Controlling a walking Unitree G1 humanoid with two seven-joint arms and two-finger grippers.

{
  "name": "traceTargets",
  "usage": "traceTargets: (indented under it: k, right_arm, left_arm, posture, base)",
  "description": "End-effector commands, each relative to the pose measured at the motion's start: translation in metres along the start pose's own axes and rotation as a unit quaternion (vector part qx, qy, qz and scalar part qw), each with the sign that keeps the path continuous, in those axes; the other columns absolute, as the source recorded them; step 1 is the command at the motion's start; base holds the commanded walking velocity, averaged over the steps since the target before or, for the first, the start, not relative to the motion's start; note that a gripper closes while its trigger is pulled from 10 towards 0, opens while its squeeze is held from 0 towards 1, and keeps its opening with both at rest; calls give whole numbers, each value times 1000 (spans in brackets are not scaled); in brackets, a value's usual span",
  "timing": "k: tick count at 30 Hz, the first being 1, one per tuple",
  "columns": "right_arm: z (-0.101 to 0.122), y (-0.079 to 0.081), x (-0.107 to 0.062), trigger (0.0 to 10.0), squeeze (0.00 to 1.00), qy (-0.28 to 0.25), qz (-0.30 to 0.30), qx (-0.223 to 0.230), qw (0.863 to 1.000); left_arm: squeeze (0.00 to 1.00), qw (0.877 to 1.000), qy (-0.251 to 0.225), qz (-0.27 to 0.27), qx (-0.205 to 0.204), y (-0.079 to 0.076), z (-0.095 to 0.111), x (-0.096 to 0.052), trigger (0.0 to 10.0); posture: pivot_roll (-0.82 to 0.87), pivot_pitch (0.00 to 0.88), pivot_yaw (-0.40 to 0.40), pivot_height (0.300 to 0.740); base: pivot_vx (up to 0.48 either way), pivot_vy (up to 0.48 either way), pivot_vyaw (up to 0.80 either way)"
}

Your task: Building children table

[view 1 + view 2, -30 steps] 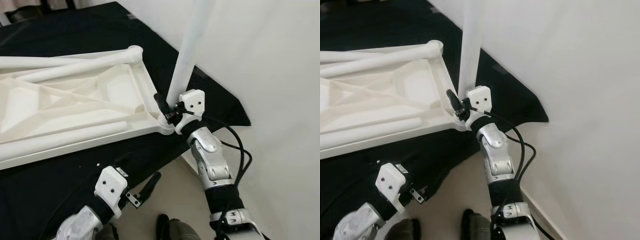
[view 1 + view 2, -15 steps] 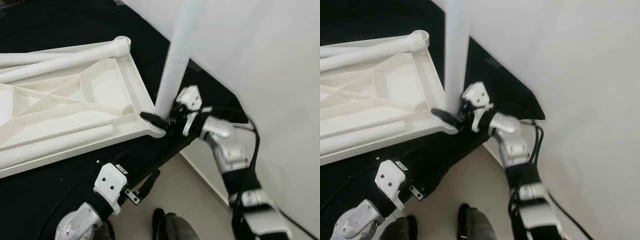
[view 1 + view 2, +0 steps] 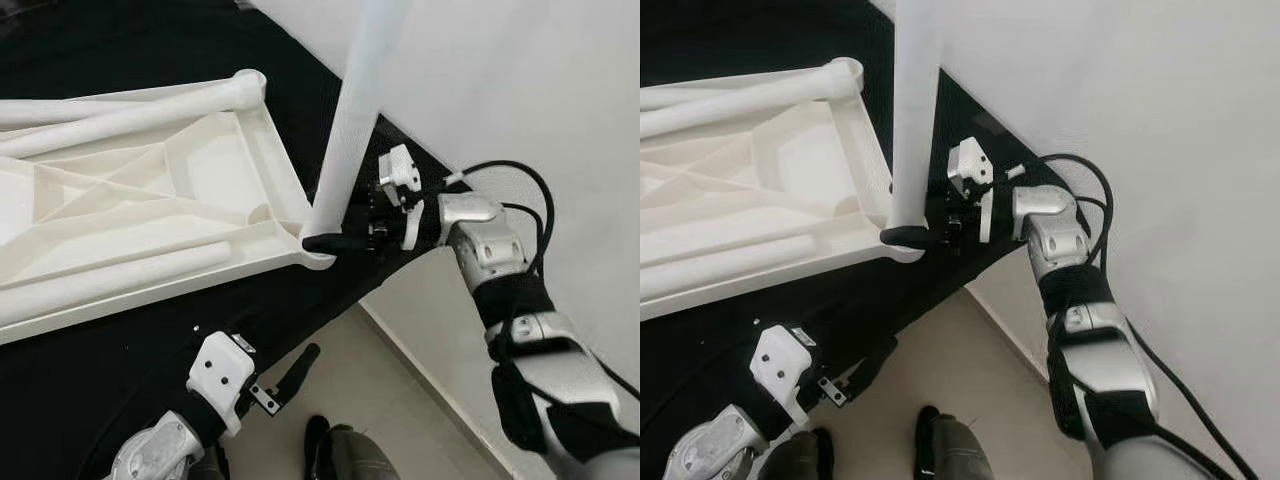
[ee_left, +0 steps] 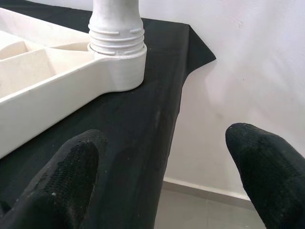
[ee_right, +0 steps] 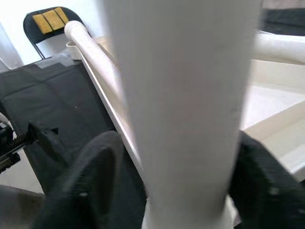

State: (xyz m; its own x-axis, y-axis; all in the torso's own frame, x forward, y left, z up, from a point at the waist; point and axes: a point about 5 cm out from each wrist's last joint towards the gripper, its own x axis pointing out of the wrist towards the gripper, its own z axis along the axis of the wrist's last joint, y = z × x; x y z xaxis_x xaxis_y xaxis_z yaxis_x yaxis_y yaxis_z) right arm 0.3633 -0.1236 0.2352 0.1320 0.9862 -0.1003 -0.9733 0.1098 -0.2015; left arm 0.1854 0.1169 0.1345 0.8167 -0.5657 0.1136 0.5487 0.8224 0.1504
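The white tabletop (image 3: 150, 215) lies upside down on the black cloth (image 3: 120, 330), ribs up, its near corner close to the cloth's edge by the wall. One table leg (image 3: 345, 130) stands upright in that corner's socket, and the left wrist view shows threads (image 4: 116, 34) still exposed above the socket collar, so I judge this leg is not fully screwed home.

The right gripper (image 3: 335, 240) is at the base of that leg, fingers either side of it (the right wrist view shows the white tube between the two black fingers (image 5: 95, 176)); it looks open around the leg, not clamped on it.

The left gripper (image 3: 290, 375) hangs low off the cloth's near edge, fingers spread apart with nothing between them.

A second leg (image 3: 130, 115) appears to sit in the far corner socket, lying low along the tabletop's far rim, and another loose leg (image 3: 110, 280) rests inside the tray along the near rim. So: one leg going in, at least one loose, then the flip upright remains.
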Motion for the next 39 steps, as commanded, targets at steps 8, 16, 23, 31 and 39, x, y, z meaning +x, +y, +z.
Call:
traceTargets:
  k: [8,16,23,31,39]
  right_arm:
    - [7,-1,13,0,0,-19,58,2,998]
    - [-1,-6,6,0,0,3,14,-9,1000]
    - [-90,36,8,0,0,82,-392,94,911]
    - [-100,57,25,0,0,84,-410,103,903]
    - [-71,56,39,10000,1000,16,-332,99,938]
  left_arm:
    - [0,1000,6,-8,-7,-6,-1,-2,10000]
    - [0,1000,6,-8,-4,-7,-1,-1,10000]
    - [0,1000,2,5,2,-3,2,-3,10000]
    - [0,1000,2,6,8,1,-1,-3,10000]
    - [0,1000,1,12,10,0,-3,-1,10000]
  posture:
    - [174,276,-137,740]
    - [168,273,-156,740]
    - [163,288,-156,740]
    - [147,256,-137,740]
    - [153,232,-146,740]
  base:
    - [0,0,0]
    - [0,0,0]
    - [0,0,0]
    - [0,0,0]
    - [0,0,0]
